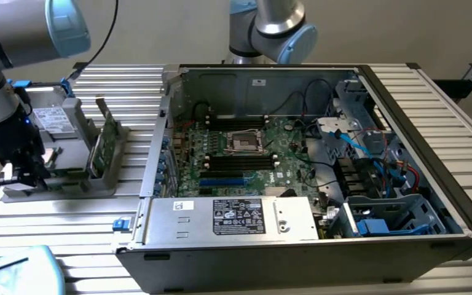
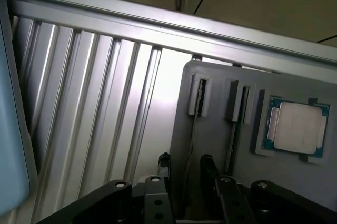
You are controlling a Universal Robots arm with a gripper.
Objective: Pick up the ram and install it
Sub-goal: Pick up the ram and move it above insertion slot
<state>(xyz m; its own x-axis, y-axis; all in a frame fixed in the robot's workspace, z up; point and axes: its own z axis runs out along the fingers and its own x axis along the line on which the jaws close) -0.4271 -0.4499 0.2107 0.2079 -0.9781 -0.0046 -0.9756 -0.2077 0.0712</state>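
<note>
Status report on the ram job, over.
Gripper open, empty, beside gray holder. Ram upright in holder, not gripped. Computer case open alongside.

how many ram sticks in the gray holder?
2. Both stand on edge in the gray holder: one ram in the slot far from the CPU, the other ram in the slot beside the CPU. Any inside the case may be hidden.

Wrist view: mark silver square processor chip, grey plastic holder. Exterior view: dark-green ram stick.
silver square processor chip [image 2: 296, 128], wrist view, centre of lid.
grey plastic holder [image 2: 284, 182], wrist view, bare face.
dark-green ram stick [image 1: 96, 150], exterior view, flat side.
</note>
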